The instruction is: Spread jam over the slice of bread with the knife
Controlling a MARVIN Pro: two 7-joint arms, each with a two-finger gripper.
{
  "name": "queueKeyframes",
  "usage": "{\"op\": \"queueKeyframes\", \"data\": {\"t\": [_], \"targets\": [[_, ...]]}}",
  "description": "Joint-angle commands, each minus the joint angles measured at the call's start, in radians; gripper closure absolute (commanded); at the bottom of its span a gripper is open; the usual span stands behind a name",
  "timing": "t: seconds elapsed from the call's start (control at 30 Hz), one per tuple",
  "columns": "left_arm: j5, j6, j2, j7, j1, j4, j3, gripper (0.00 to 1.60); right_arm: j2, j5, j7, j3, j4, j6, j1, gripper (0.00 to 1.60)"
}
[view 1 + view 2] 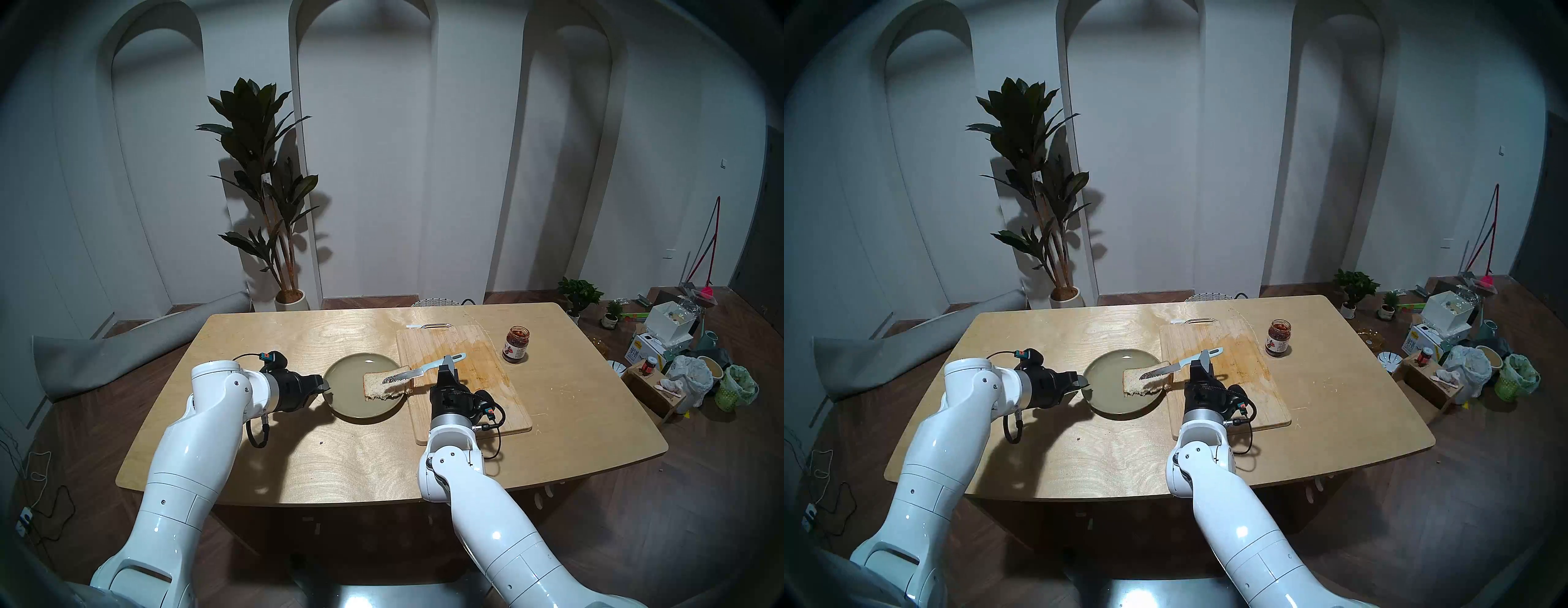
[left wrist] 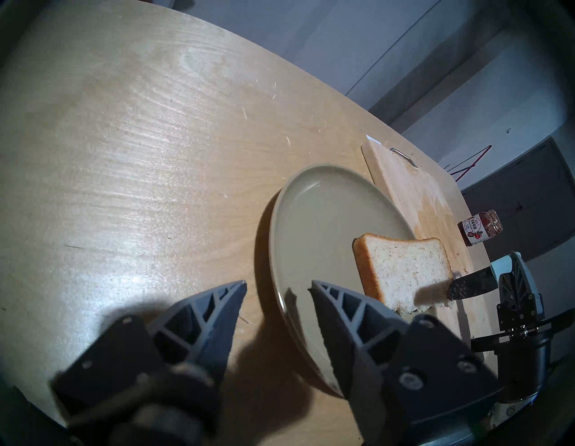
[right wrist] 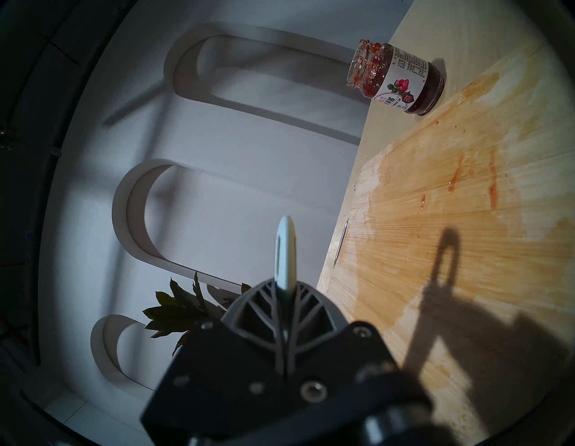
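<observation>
One slice of bread [image 1: 387, 384], pale, speckled, thin tan crust, ragged near edge, is lying on the green plate's [image 1: 345, 407] right side, overhanging the rim. Knife [image 1: 418, 372] blade, dark and jam-smeared, is sitting over the slice; right end effector [image 1: 446, 368] is clamping its blue-grey handle. Left end effector [image 2: 278, 286] is straddling the plate's left rim, fingers apart. Jam [image 1: 516, 344] jar is standing lidless on the worktop [image 1: 271, 339], right of the stained cutting board [image 1: 488, 382].
</observation>
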Motion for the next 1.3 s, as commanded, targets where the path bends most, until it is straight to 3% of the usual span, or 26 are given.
{"op": "queueKeyframes", "data": {"t": [0.0,0.2,0.23,0.57,0.63,0.7,1.27], "targets": [[-0.037,-0.003,0.016,0.016,-0.034,0.005,0.009,0.48,-0.001,-0.001,0.022,0.001,-0.025,-0.004,0.014,1.60],[-0.052,-0.003,0.022,0.029,-0.038,0.018,0.023,0.46,0.005,0.006,0.025,0.001,-0.022,-0.003,0.015,1.60],[-0.055,-0.003,0.023,0.032,-0.039,0.019,0.025,0.65,0.005,0.007,0.025,0.001,-0.021,-0.003,0.015,1.60],[-0.070,-0.003,0.035,0.045,-0.059,0.046,0.049,0.65,0.008,0.010,0.028,-0.001,-0.019,-0.007,0.016,1.60],[-0.081,-0.003,0.031,0.044,-0.059,0.051,0.045,0.67,0.004,0.011,0.036,-0.003,-0.004,-0.009,0.019,1.60],[-0.080,-0.003,0.035,0.050,-0.062,0.051,0.053,0.82,-0.001,0.014,0.044,-0.005,0.010,-0.011,0.023,1.60],[-0.105,-0.003,0.056,0.060,-0.066,0.052,0.085,1.00,-0.030,0.045,0.126,-0.057,0.176,-0.062,0.081,1.60]]}}
